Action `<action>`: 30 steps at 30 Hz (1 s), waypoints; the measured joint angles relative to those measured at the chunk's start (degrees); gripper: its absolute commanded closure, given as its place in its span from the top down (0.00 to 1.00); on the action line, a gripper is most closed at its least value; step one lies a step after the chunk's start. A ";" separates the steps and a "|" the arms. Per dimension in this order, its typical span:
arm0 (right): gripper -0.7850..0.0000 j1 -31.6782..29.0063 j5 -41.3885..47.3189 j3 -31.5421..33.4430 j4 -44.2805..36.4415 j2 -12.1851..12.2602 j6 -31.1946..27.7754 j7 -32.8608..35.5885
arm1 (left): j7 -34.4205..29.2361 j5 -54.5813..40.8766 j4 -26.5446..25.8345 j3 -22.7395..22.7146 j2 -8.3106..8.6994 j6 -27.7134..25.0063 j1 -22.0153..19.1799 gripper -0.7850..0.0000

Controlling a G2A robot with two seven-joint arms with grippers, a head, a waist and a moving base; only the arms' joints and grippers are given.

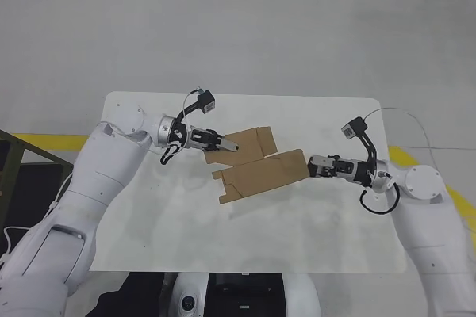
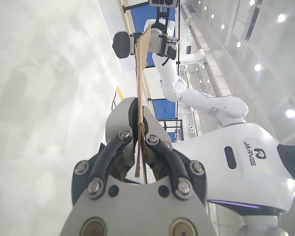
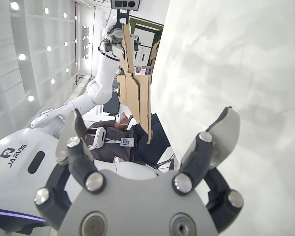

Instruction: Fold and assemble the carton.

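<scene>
A flat brown carton [image 1: 262, 170] hangs unfolded above the middle of the white table [image 1: 301, 238]. My left gripper [image 1: 232, 147] is shut on its far-left panel. The left wrist view has the cardboard [image 2: 139, 74] edge-on, pinched in the left gripper [image 2: 138, 104]. My right gripper [image 1: 311, 166] stands open at the carton's right edge. In the right wrist view its fingers [image 3: 76, 124] are spread wide, with the near end of the carton [image 3: 137, 94] just ahead of them. From the left wrist view, the right gripper [image 2: 147, 45] straddles the carton's far end without closing.
Bare table surface lies all around and below the carton. A dark green frame [image 1: 8, 158] stands off the table's left side, beside a yellow floor line [image 1: 55, 141].
</scene>
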 measured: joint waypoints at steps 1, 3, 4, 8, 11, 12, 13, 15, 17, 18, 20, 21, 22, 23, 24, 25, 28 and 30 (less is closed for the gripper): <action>1.00 0.25 0.60 -0.25 0.28 0.02 -0.21 1.00 | -0.15 -0.22 -0.27 -0.02 -0.01 -0.03 0.07 0.00; 1.00 0.92 2.41 -1.05 1.41 -0.04 -1.01 3.09 | -0.54 -0.61 -0.72 0.10 -0.09 -0.18 0.08 0.00; 1.00 1.24 3.33 -1.50 2.08 -0.11 -1.36 3.80 | -0.64 -0.71 -0.84 0.24 -0.16 -0.14 0.03 0.00; 1.00 2.92 6.23 -3.73 5.29 -0.52 -2.78 5.70 | -1.08 -1.23 -1.08 1.03 -0.52 0.17 -0.47 0.00; 1.00 4.18 7.10 -5.39 6.97 -0.78 -3.54 6.72 | -1.40 -1.29 -1.03 1.76 -0.83 0.35 -1.04 0.00; 1.00 4.60 7.42 -5.99 7.22 -0.86 -3.57 6.87 | -1.46 -1.31 -0.94 2.05 -0.97 0.38 -1.26 0.00; 1.00 4.85 7.55 -6.42 7.29 -0.91 -3.56 6.88 | -1.46 -1.34 -0.83 2.24 -1.06 0.39 -1.42 0.00; 1.00 5.25 7.78 -7.20 7.31 -0.95 -3.59 6.80 | -1.45 -1.44 -0.48 2.61 -1.28 0.31 -1.76 0.00; 1.00 5.47 8.07 -7.67 7.25 -0.95 -3.69 6.69 | -1.49 -1.70 -0.04 2.90 -1.46 0.21 -2.01 0.00; 1.00 5.57 8.24 -7.95 7.12 -0.93 -3.71 6.67 | -1.58 -1.86 0.29 3.11 -1.58 0.18 -2.18 0.00; 1.00 5.65 8.55 -8.37 6.77 -0.89 -3.71 6.68 | -1.77 -1.99 0.75 3.43 -1.76 0.13 -2.43 0.00; 1.00 5.65 8.66 -8.63 6.50 -0.83 -3.70 6.68 | -1.88 -2.06 1.06 3.61 -1.87 0.06 -2.59 0.00; 1.00 5.65 8.67 -8.83 6.24 -0.79 -3.70 6.69 | -1.94 -2.11 1.31 3.71 -1.94 0.00 -2.71 0.00; 1.00 5.63 8.66 -9.03 5.96 -0.74 -3.70 6.69 | -1.99 -2.14 1.59 3.79 -2.01 -0.04 -2.84 0.00; 1.00 5.60 8.54 -9.29 5.62 -0.67 -3.74 6.64 | -2.08 -2.18 1.96 3.88 -2.09 -0.09 -3.01 0.00; 1.00 5.58 8.40 -9.44 5.45 -0.61 -3.86 6.52 | -2.15 -2.20 2.23 3.94 -2.14 -0.11 -3.13 0.00; 1.00 5.59 8.17 -10.03 5.33 -0.46 -4.23 6.16 | -2.38 -2.32 2.97 4.18 -2.33 -0.04 -3.43 0.00; 1.00 5.77 8.26 -10.59 5.11 -0.41 -4.21 6.17 | -2.54 -2.47 3.34 4.35 -2.47 -0.02 -3.56 0.00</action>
